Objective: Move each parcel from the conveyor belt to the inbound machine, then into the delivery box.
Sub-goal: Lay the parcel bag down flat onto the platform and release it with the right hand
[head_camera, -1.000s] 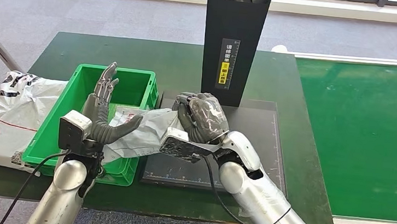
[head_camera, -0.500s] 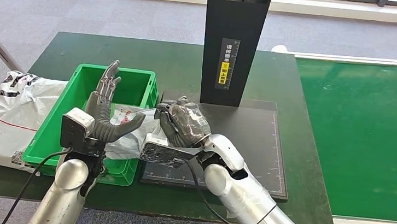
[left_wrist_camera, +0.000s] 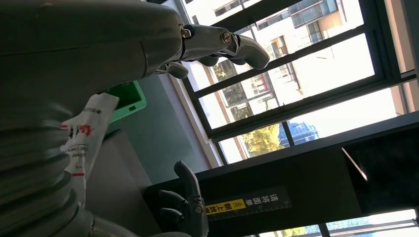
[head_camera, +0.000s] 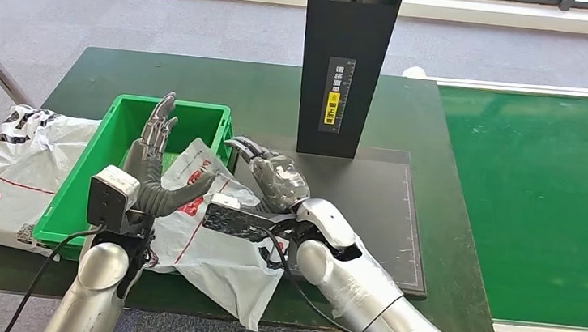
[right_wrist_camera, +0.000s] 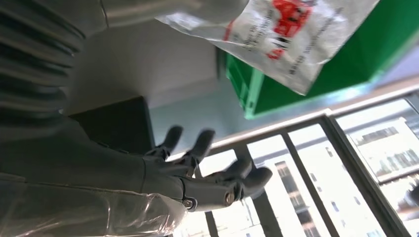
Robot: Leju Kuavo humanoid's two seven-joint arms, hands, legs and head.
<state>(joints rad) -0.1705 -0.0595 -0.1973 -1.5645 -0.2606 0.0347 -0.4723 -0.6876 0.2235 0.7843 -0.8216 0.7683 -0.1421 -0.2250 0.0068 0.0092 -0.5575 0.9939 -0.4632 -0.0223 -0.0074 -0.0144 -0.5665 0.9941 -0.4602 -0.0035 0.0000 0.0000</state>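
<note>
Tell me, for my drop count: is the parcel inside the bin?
Not fully. The parcel drapes over the bin wall, hanging past the table edge.

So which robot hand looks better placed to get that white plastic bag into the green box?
Probably the left robot hand: its thumb hovers above the white plastic parcel bag, right beside the green plastic crate. The right robot hand, open, sits farther off.

My two hands, left (head_camera: 152, 170) and right (head_camera: 269, 181), flank a white parcel (head_camera: 218, 244) draped over the green box's (head_camera: 103, 168) edge.
</note>
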